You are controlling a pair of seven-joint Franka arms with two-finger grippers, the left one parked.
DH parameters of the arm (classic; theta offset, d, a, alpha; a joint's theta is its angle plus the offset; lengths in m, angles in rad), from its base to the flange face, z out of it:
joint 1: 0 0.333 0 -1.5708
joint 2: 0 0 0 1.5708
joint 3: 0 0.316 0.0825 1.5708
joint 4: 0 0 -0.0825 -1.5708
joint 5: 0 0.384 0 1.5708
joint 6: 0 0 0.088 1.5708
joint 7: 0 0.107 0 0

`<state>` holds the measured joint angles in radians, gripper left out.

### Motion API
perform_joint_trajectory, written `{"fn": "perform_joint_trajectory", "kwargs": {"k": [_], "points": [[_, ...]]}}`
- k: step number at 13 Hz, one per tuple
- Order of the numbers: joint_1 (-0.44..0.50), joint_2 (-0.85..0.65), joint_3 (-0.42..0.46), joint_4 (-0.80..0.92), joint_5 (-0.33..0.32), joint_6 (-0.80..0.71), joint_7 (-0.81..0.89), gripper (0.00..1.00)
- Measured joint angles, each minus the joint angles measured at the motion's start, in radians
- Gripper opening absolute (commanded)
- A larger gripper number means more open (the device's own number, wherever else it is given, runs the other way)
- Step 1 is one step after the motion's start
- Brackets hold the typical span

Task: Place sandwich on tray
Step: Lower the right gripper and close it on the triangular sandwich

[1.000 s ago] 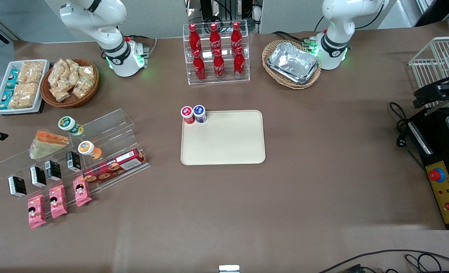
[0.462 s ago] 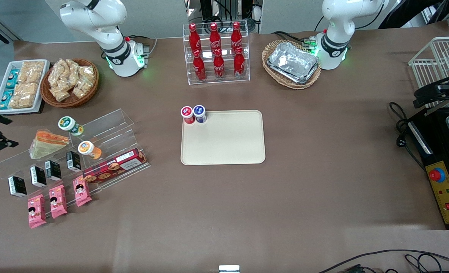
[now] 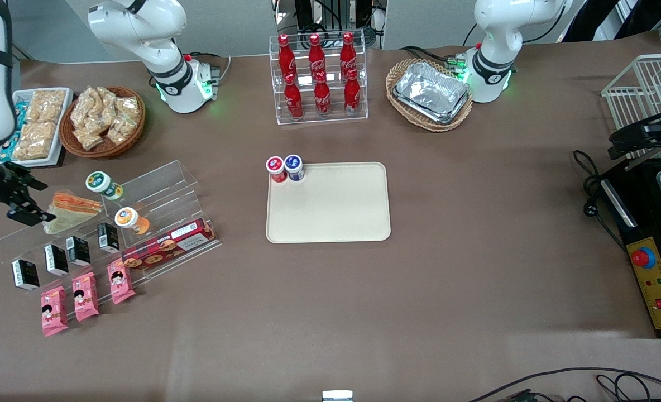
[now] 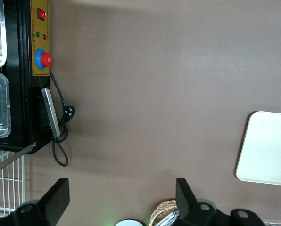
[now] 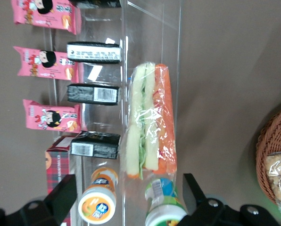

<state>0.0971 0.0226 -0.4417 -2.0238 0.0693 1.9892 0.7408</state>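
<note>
The sandwich (image 3: 72, 208), a clear-wrapped wedge with orange and green layers, lies on the top step of a clear acrylic rack (image 3: 157, 190) toward the working arm's end of the table. It also shows in the right wrist view (image 5: 150, 127). My right gripper (image 3: 32, 201) hovers just beside the sandwich, at the table's edge, open and empty, with its fingers (image 5: 60, 197) spread wide. The cream-beige tray (image 3: 336, 212) lies flat at the table's middle, and its corner shows in the left wrist view (image 4: 268, 150).
A red-capped jar (image 3: 276, 168) and a blue-capped jar (image 3: 294, 166) stand on the tray's corner. A green-lidded bottle (image 3: 104, 185), an orange one (image 3: 131, 220), black cartons (image 3: 77, 250), a cookie box (image 3: 168, 244) and pink packets (image 3: 85, 296) fill the rack. A snack basket (image 3: 104, 120) stands nearby.
My right arm has come in from the table's edge, and its gripper has moved toward the sandwich. The sandwich and tray have not moved.
</note>
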Motion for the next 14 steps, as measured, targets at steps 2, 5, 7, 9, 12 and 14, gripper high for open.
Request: {"fn": "perform_joint_trajectory", "kwargs": {"k": [2, 5, 7, 9, 12, 14], "points": [[0.001, 0.003, 0.000, -0.051, 0.000, 0.053, 0.000, 1.00], [0.001, 0.004, 0.000, -0.093, 0.000, 0.090, 0.000, 1.00], [0.001, 0.004, 0.000, -0.099, -0.001, 0.095, -0.002, 0.94], [0.001, 0.006, 0.000, -0.100, -0.003, 0.103, -0.022, 0.87], [-0.001, 0.013, -0.007, -0.102, -0.004, 0.120, -0.065, 0.83], [-0.002, 0.019, -0.012, -0.102, -0.004, 0.125, -0.087, 0.73]]}}
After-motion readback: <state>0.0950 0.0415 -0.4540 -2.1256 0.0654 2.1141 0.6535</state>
